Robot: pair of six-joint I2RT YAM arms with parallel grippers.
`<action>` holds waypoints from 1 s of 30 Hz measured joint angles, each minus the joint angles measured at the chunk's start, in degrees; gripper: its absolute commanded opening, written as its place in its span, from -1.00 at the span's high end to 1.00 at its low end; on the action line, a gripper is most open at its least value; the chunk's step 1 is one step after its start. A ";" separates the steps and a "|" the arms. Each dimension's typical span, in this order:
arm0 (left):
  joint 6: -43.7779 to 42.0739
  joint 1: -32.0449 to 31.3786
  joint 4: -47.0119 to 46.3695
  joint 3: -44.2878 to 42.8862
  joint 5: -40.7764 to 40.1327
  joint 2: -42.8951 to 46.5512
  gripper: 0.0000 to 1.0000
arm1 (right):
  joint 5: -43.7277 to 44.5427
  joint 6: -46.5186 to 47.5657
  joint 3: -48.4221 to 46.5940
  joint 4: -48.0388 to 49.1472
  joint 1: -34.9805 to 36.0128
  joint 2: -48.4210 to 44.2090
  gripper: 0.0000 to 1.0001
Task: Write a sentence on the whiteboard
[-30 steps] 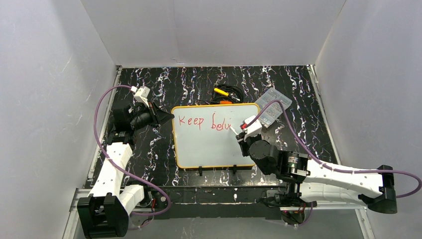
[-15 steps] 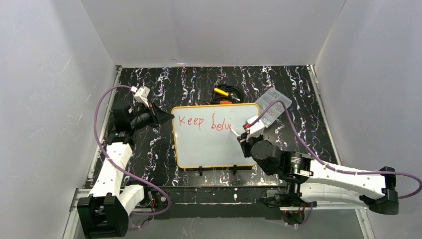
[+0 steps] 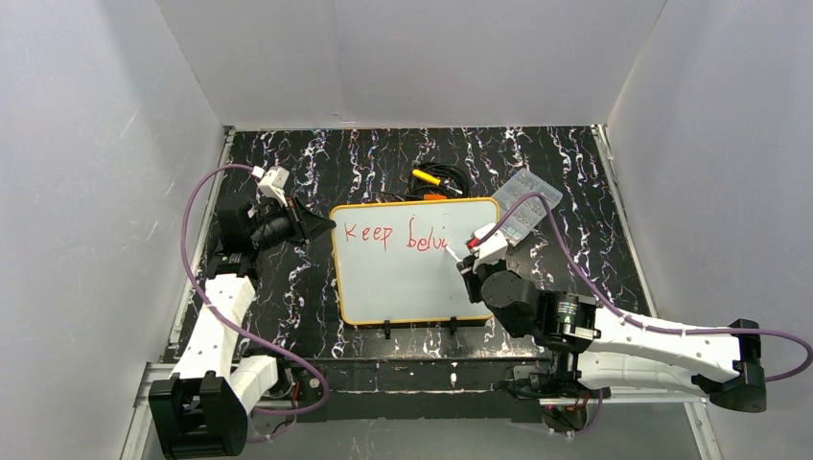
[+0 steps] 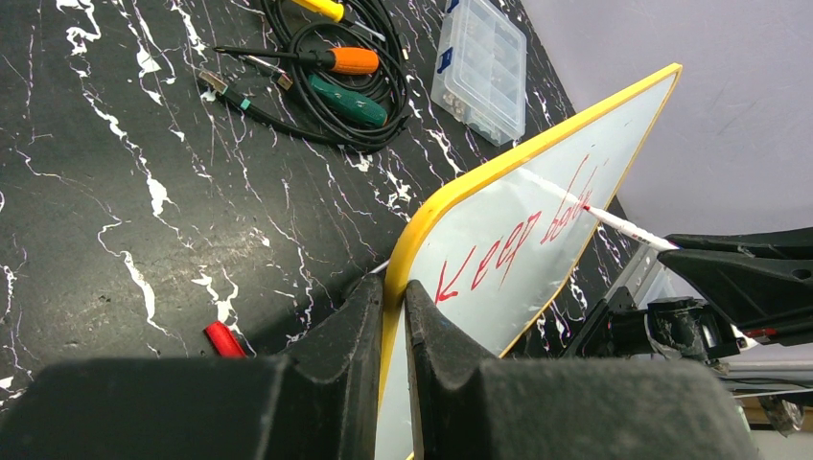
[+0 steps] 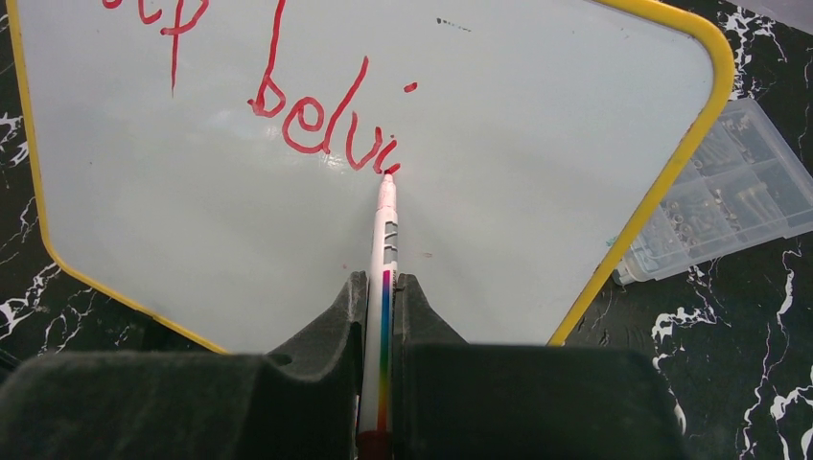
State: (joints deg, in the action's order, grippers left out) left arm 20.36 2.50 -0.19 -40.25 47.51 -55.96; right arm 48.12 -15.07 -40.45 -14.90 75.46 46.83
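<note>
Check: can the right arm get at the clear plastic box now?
Probably not to grasp: the clear plastic box lies close, path open, but the right gripper is shut on the marker.

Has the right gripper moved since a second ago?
Yes, slightly. In the top view the right gripper, shut on the marker, has edged right toward the whiteboard's right rim.

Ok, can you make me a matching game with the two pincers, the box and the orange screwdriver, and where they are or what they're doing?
Things:
1 left pincer
2 right pincer
3 box
4 orange screwdriver

Matches:
a lying on the coiled cable
b shut on the pen
c clamping the edge of the board
d beside the board's far right corner

Pairs: 1-c, 2-b, 3-d, 4-a
</note>
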 measured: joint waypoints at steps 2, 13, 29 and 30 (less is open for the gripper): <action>0.00 0.00 0.11 0.00 0.00 0.00 1.00 | 0.13 -0.13 0.00 -0.04 0.00 0.00 0.97; 0.00 0.00 0.15 0.00 0.00 0.00 1.00 | 1.68 -1.27 -0.15 -1.70 0.00 -1.11 0.97; 0.00 0.00 0.22 0.00 -0.13 0.00 1.00 | 2.49 2.36 -0.28 1.46 -0.02 0.17 0.97; 0.00 0.00 0.22 0.00 -0.13 0.00 1.00 | 2.43 2.43 -0.28 1.51 -0.02 0.17 0.97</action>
State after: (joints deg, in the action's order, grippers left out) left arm 20.36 2.50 0.03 -40.25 47.37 -55.96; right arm 50.54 -12.64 -40.73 -13.39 75.44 47.00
